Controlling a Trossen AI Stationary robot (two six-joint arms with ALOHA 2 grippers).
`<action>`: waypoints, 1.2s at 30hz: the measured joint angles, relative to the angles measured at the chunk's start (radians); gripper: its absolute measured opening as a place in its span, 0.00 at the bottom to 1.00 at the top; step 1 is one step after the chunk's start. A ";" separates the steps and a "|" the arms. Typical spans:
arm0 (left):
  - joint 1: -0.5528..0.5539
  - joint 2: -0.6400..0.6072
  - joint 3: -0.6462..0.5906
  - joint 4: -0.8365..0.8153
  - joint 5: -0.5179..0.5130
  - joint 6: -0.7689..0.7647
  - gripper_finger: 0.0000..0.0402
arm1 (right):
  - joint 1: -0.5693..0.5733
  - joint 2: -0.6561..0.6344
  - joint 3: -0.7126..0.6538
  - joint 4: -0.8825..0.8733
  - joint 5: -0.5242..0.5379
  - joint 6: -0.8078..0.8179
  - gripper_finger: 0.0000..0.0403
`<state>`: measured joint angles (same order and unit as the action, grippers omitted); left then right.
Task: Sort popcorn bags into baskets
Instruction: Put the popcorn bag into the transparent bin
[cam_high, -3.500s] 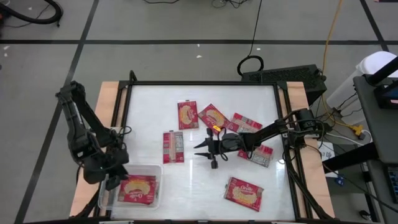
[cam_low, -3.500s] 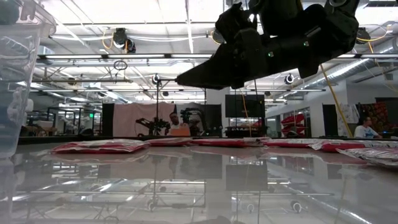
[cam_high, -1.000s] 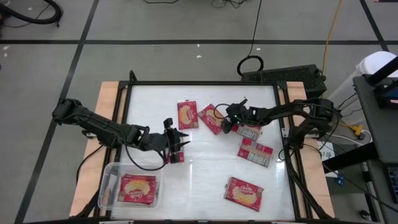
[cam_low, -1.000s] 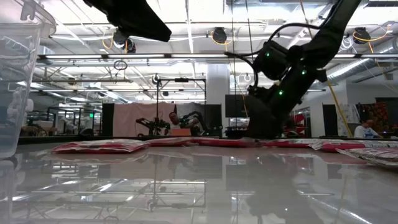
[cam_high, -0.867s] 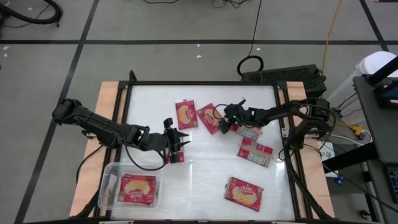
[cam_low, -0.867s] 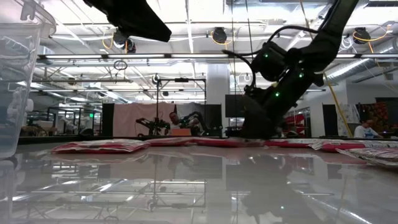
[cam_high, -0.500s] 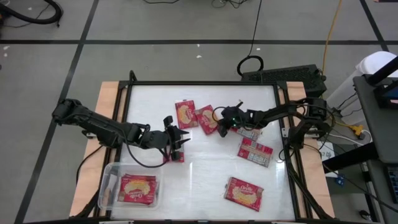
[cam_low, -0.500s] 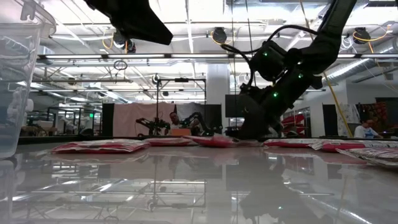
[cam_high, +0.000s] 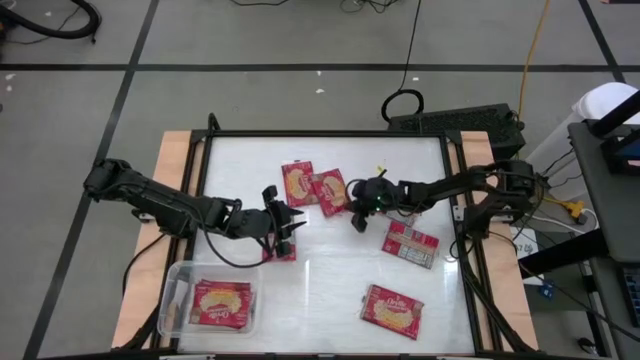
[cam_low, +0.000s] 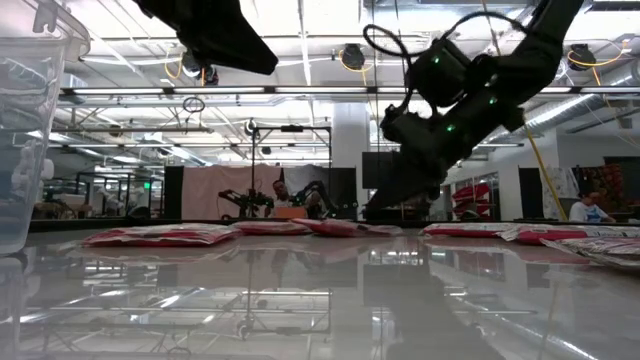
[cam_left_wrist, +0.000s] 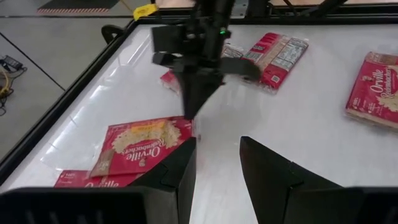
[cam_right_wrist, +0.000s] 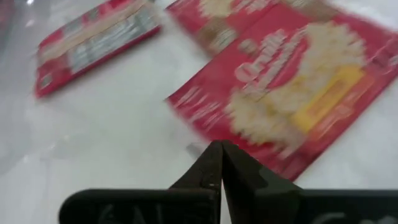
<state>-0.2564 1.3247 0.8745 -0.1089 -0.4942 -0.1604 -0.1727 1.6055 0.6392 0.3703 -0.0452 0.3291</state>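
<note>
My right gripper (cam_high: 357, 215) (cam_right_wrist: 219, 149) is shut. It hangs just above the table beside a red popcorn bag (cam_high: 331, 192) (cam_right_wrist: 280, 99) lying picture-side up against another bag (cam_high: 297, 183). My left gripper (cam_high: 289, 226) (cam_left_wrist: 217, 168) is open and held high (cam_low: 210, 35) over a bag (cam_high: 279, 247) lying flat near the table's middle. The left wrist view shows the right gripper (cam_left_wrist: 189, 112) pointing down. The clear tub (cam_high: 180, 290) (cam_low: 25, 120) at the near-left corner holds stacked bags (cam_high: 220, 302). Further bags (cam_high: 410, 243) (cam_high: 392, 310) lie flat to the right.
Another bag (cam_high: 402, 205) lies partly under the right arm. A black frame (cam_high: 325, 134) rims the white table. Bare table lies between the tub and the near-right bag. Beyond the table, the low view shows a workshop with people far off.
My right gripper, now shut, moved right and away, then back toward the table's left and slightly nearer. It pushed the picture-side-up bag, which slid left and turned until it lay against the neighbouring bag. The gripper then rose off the table. My left arm swung from the tub toward the table's middle.
</note>
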 joint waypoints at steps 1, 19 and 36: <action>0.001 0.000 0.000 0.000 0.000 -0.003 0.32 | 0.013 -0.015 0.000 -0.026 0.002 0.010 0.00; 0.081 0.180 0.000 0.297 0.006 -0.016 0.32 | 0.182 -0.001 0.001 0.013 0.272 -0.041 0.25; 0.171 0.226 0.000 0.312 0.059 -0.018 0.32 | 0.187 0.308 0.008 0.386 0.437 -0.462 0.35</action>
<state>-0.0857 1.5509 0.8745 0.2035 -0.4351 -0.1780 0.0140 1.9139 0.6468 0.7566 0.3916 -0.1328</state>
